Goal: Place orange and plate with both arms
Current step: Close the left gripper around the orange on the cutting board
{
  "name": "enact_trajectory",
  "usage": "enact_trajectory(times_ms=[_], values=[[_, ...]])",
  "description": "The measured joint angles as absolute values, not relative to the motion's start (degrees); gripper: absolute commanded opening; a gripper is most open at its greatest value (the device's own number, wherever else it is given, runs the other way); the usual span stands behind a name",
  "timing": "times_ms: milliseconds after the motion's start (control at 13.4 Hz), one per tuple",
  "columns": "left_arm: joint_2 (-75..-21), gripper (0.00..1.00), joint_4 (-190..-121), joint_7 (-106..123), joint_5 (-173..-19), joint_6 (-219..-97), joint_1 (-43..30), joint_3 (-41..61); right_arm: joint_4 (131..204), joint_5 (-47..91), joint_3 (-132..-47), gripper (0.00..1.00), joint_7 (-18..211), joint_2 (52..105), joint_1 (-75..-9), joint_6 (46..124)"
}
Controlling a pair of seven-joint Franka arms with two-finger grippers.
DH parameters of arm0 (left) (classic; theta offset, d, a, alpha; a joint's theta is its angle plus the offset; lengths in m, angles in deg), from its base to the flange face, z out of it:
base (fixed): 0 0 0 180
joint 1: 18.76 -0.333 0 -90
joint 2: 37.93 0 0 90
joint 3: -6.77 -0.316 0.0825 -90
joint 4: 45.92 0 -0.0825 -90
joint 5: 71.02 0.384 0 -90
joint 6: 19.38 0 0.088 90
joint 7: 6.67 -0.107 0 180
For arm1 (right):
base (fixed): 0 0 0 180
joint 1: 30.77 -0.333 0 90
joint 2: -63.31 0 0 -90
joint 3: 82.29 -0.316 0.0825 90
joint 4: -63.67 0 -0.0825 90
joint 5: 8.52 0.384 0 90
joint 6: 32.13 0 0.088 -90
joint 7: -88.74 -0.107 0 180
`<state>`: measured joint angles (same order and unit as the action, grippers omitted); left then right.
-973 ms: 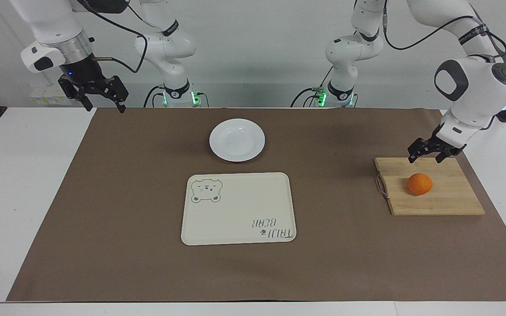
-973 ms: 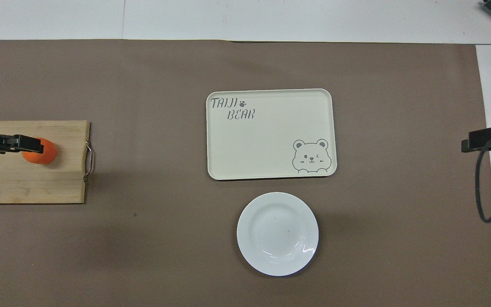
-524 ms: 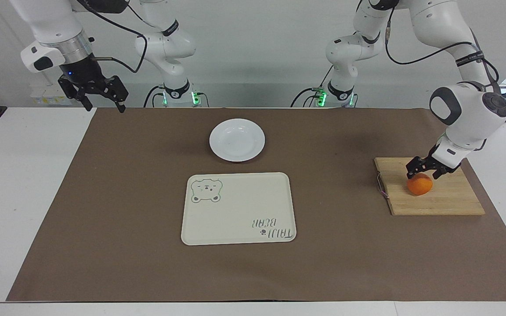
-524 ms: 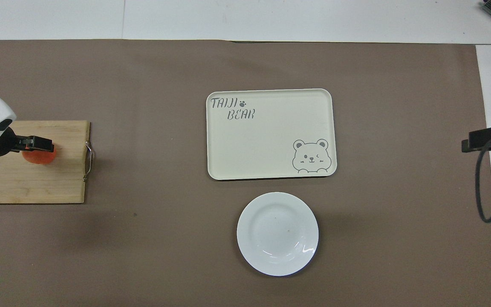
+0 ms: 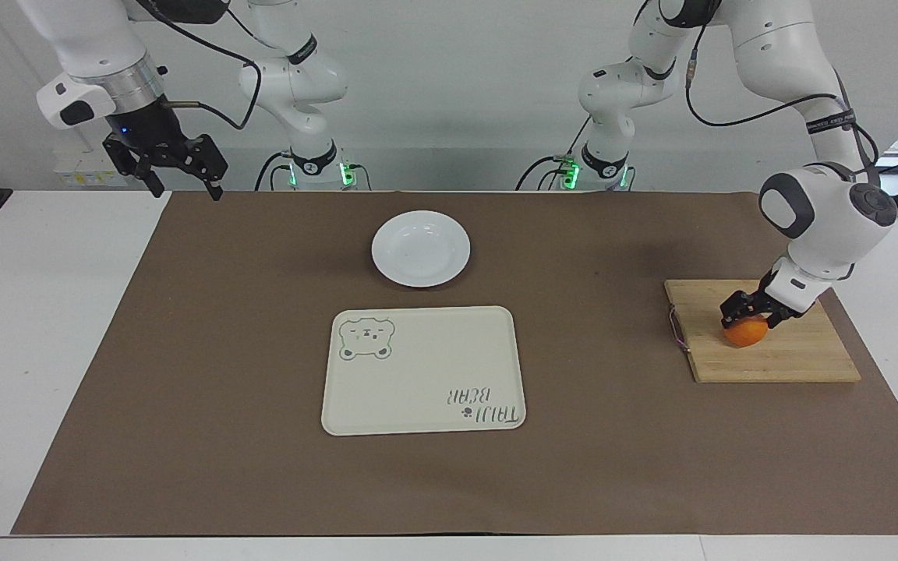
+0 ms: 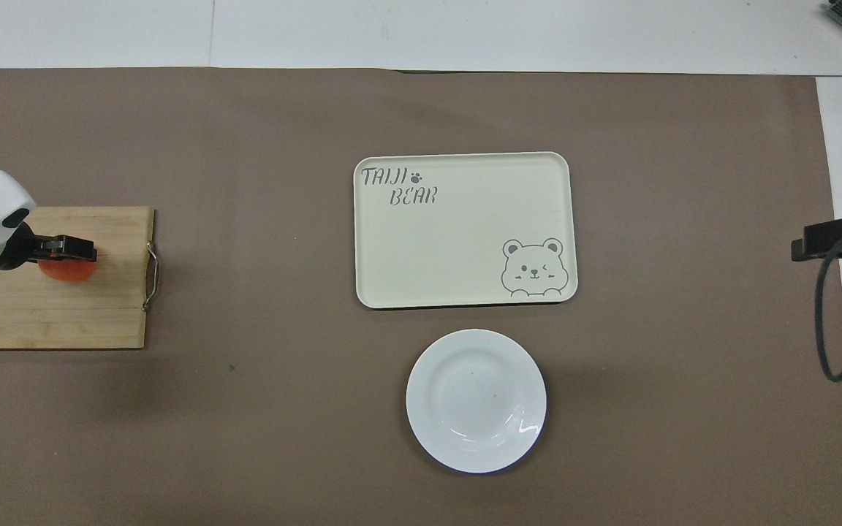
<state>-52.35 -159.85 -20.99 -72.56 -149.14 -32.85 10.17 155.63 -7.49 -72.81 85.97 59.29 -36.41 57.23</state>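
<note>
Orange [image 5: 745, 333] is seen on the wooden board [image 5: 800, 358] at the left arm's end of the bench, straddled by the spread fingers of the left gripper [image 5: 747, 315]. Plate [image 5: 421, 248] is set by the robots' edge. Right gripper [image 5: 176, 167] is held waiting, fingers spread, over its corner.

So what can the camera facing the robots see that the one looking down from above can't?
Only the facing view shows most of both arms, their bases with green lights, and the right gripper waiting open in the air above the corner of the brown mat. It also shows the left gripper down around the orange, jaws open.

Only the overhead view shows the tray's bear right way up.

Both show the orange on the wooden board, the white plate and the tray. The plate is nearer the robots than the tray.
</note>
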Motion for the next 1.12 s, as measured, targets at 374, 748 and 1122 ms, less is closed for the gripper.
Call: enact_trajectory(times_ms=[374, 748, 1122], values=[[-53.27, 0.00, -161.49, -20.94, -72.57, -151.42, -32.96, 10.24, 155.64, -7.49, -72.81, 1.00, 85.97, 59.28, -36.41, 57.22], [-52.61, 0.00, -159.67, -20.78, -72.57, -148.54, -32.89, 10.60, 155.64, -7.49, -72.81, 1.00, 85.97, 59.27, -36.41, 57.22], [-47.43, 0.00, -155.56, -17.87, -72.57, -138.31, -32.24, 11.59, 155.64, -7.49, -72.81, 1.00, 85.97, 59.27, -36.41, 57.22]])
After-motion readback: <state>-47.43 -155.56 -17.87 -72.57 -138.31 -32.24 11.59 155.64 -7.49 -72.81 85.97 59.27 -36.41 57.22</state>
